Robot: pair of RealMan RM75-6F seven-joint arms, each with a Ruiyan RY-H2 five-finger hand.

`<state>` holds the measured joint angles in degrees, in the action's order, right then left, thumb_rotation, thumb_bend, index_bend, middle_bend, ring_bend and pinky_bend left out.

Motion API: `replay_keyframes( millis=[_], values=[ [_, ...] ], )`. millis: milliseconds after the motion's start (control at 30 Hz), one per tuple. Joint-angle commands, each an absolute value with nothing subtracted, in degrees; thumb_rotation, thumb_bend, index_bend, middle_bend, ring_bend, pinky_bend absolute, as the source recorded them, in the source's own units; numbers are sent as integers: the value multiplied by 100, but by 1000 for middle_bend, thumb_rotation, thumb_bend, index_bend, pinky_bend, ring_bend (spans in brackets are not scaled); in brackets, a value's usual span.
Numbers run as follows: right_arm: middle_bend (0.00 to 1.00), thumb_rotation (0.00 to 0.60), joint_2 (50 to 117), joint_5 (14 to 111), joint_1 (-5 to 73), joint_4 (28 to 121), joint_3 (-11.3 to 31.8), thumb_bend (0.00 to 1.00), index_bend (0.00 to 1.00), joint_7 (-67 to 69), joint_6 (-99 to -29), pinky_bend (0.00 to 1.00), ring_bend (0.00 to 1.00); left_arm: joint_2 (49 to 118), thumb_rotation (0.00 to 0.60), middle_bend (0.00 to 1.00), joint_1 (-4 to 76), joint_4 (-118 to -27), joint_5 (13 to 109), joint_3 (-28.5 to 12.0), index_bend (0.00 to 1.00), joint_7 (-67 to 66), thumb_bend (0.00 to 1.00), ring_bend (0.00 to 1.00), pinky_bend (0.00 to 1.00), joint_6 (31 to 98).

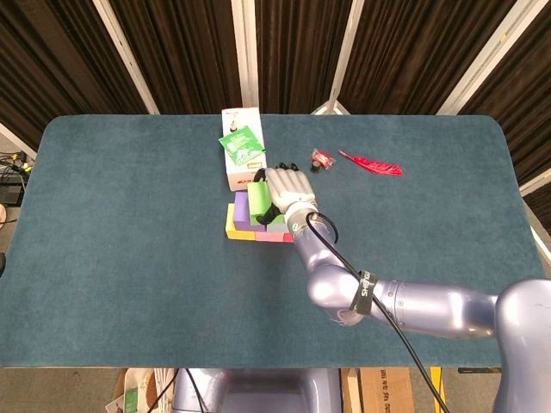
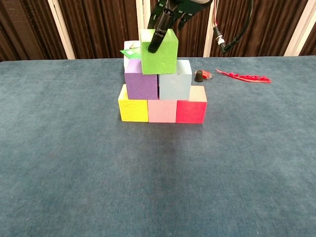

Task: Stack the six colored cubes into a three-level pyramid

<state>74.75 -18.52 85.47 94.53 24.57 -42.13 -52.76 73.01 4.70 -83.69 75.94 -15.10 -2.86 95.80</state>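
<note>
- The right hand (image 1: 284,191), silver-grey with dark fingertips, reaches in from above and has its fingers closed round the matte lime-green foam cube (image 2: 158,51); one dark finger (image 2: 155,37) lies down the cube's front face.
- That green cube sits at the top of the stack, across the seam between the purple foam cube (image 2: 141,85) and the pale blue foam cube (image 2: 175,86). It leans a little, and I cannot tell whether its full weight rests on them.
- The bottom row stands flush, side by side: a yellow cube (image 2: 133,109) with a pebbled face, a pink cube (image 2: 162,111) and a red cube (image 2: 191,111).
- All six blocks look soft-edged and faintly grainy, like dense foam.
- Behind the stack lies a white carton (image 1: 240,152) with a green packet (image 1: 240,142) on it.
- To the right of it rest a small black knob-like thing (image 2: 199,76), a crumpled red-and-clear wrapper (image 1: 322,159) and a red feather (image 1: 372,163).
- The table (image 1: 120,241) is covered in dull teal felt-like cloth with rounded corners.
- Dark brown pleated curtains (image 2: 94,27) with pale upright battens close off the back of the room.
- The left hand shows in neither view.
</note>
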Motion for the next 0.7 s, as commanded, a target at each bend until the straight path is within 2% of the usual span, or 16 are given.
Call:
replay_keyframes(
  millis=[33, 700],
  values=[
    [327, 600, 7487, -1828, 8544, 9450, 2468, 242, 269, -4203, -5316, 0, 136, 7305, 600, 36, 471, -8368, 7594, -1512, 119, -290, 363, 0, 0, 9586],
    [331, 600, 7501, -1957, 8565, 9428, 2550, 242, 276, -4401, -5511, 0, 147, 7327, 600, 36, 469, -8354, 7581, -1529, 119, -283, 363, 0, 0, 9603]
  ],
)
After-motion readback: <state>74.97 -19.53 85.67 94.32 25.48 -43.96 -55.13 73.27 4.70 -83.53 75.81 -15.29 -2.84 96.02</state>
